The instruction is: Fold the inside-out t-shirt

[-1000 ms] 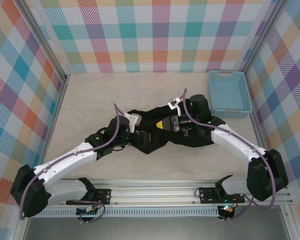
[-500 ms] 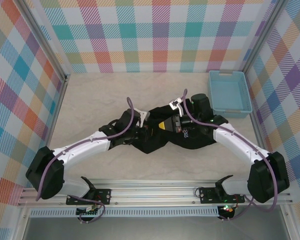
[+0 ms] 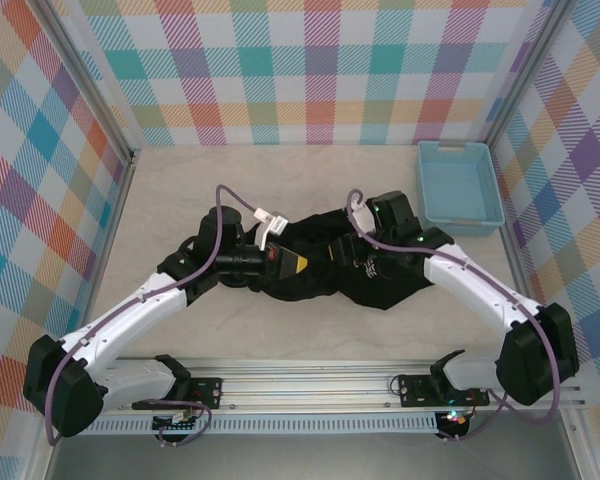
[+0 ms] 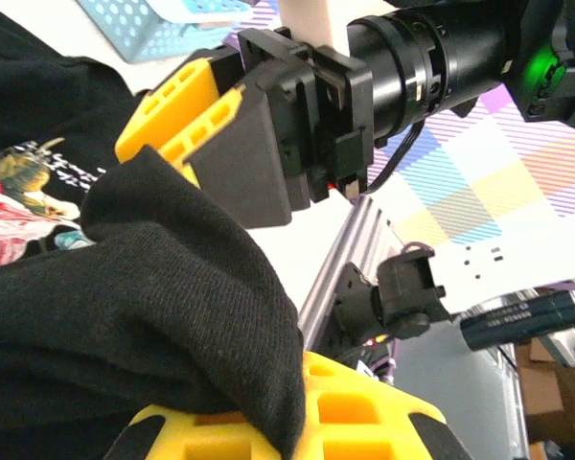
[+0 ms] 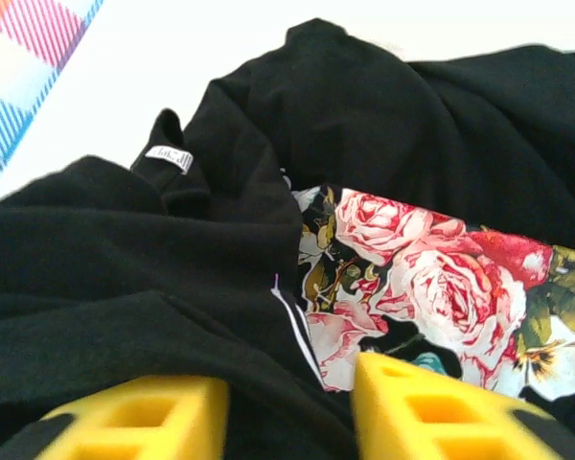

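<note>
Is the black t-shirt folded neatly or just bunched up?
Bunched up: the t-shirt lies in a crumpled heap, its layers rumpled and overlapping, with no flat folded edges.

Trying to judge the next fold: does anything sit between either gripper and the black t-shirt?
Nothing visible does. The left gripper is shut on a bunched fold of the t-shirt, with cloth pinched directly in its jaws. The right gripper stands open right over the shirt, with cloth lying beyond the gap.
</note>
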Robot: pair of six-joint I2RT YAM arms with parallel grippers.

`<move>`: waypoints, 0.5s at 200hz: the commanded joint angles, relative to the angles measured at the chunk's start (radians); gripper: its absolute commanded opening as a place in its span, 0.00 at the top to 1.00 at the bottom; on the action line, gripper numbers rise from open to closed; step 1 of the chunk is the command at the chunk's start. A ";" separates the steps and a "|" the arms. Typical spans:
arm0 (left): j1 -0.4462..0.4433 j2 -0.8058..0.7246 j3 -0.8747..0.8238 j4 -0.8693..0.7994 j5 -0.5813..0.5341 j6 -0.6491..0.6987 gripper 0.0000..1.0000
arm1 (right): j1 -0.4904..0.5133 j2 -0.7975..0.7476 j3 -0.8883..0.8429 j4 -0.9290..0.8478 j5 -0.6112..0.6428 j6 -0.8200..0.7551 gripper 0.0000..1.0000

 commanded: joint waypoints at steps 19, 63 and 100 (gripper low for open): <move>0.016 0.014 0.004 0.026 0.085 -0.001 1.00 | 0.039 -0.162 -0.116 0.083 -0.025 -0.111 0.42; 0.023 0.014 0.014 0.014 0.092 0.004 1.00 | 0.092 -0.188 -0.190 0.158 0.012 -0.159 0.30; 0.024 0.003 0.013 0.003 0.097 0.013 1.00 | 0.129 -0.074 -0.149 0.246 0.075 -0.170 0.38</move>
